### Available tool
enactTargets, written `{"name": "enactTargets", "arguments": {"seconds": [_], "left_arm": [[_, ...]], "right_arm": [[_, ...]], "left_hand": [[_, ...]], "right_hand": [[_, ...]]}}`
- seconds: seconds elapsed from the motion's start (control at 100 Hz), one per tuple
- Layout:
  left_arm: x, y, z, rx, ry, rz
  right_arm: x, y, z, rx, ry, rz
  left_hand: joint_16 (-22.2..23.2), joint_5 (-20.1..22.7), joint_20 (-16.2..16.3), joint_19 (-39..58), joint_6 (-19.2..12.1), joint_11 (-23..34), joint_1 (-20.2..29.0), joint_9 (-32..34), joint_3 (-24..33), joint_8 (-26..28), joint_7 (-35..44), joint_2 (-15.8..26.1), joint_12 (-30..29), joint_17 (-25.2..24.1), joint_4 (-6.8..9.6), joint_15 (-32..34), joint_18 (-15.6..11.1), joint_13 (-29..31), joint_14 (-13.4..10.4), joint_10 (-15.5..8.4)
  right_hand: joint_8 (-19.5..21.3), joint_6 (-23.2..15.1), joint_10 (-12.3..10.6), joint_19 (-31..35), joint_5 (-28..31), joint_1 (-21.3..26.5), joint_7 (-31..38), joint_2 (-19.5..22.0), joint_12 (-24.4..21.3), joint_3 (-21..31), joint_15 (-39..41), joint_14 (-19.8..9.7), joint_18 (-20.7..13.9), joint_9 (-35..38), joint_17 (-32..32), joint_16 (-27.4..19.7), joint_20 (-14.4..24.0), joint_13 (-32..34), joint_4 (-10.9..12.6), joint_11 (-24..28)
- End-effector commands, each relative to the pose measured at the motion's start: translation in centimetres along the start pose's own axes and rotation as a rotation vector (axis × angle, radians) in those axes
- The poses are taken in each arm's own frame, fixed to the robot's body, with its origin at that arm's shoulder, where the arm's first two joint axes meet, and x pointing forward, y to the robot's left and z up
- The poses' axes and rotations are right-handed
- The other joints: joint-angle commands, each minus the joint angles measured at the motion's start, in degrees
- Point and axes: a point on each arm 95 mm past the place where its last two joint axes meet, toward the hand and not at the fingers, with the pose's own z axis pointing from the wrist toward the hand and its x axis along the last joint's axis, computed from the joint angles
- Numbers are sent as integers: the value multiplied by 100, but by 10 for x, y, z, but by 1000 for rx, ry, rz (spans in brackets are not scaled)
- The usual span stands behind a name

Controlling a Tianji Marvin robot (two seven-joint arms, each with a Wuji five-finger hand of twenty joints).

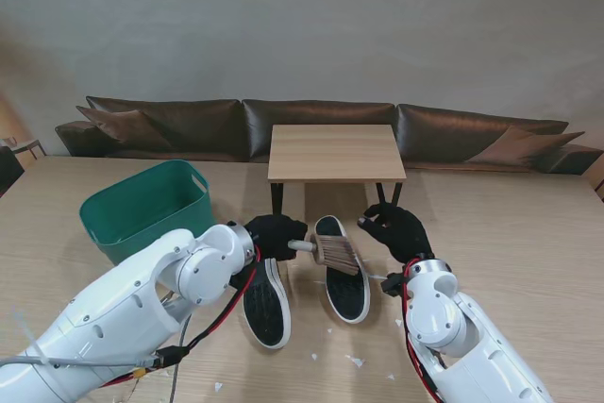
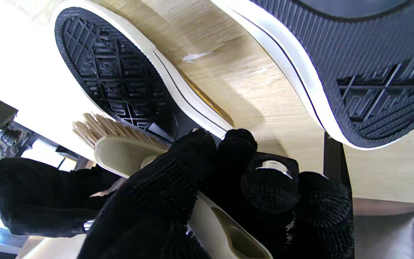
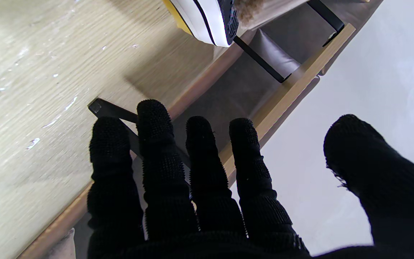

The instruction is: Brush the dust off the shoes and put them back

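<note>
Stand view shows your left hand (image 1: 276, 234) clamped on the brush (image 1: 337, 254) over the right shoe (image 1: 342, 269), right hand (image 1: 396, 228) spread empty: brushing underway, left shoe (image 1: 265, 301) and return still ahead.

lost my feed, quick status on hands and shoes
Left hand shut on brush, bristles over right shoe. Right hand open. Both shoes sole-up. Nothing blocking.
</note>
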Motion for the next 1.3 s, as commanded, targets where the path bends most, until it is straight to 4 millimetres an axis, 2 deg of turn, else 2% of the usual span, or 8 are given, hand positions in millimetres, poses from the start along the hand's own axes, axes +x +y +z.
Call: {"name": "enactTargets", "arguments": {"seconds": [0.0,0.33,0.96,1.29], "left_arm": [[5,6,1,-24,6,-7],[-2,17,6,-54,-23,-20],[-11,24,-15,-72,-97,8],[-9,20,-36,-54,-126,55]], "right_arm": [[2,-4,-2,17,2,5],[0,-4,-3,24,-2,5],[0,-4,-5,28,-17,31],[-1,-6,-6,37,-24,46]], "left_hand": [[-50,183,-209,91,-449,132,385,171,458,126,443,216,-58,6,275,117,-454,293,254,85],[-45,189,-223,92,-439,151,391,157,442,112,453,211,-26,-1,279,115,-456,292,256,90],[-41,185,-232,96,-446,154,389,157,447,100,460,207,-13,-2,283,113,-455,292,256,95],[-40,177,-238,97,-458,152,382,153,436,104,468,214,-13,-6,279,110,-478,283,237,78]], "right_hand": [[-48,32,99,204,-17,-3,72,118,-20,95,69,34,131,115,-1108,34,-74,153,122,14],[-48,24,99,203,-13,0,74,121,-21,93,67,37,134,114,-1111,33,-75,150,121,14],[-50,38,113,194,1,7,69,121,-22,82,65,63,131,113,-1127,33,-75,143,122,10],[-49,47,117,191,10,13,65,123,-22,88,67,55,142,103,-1121,35,-70,139,123,4]]}}
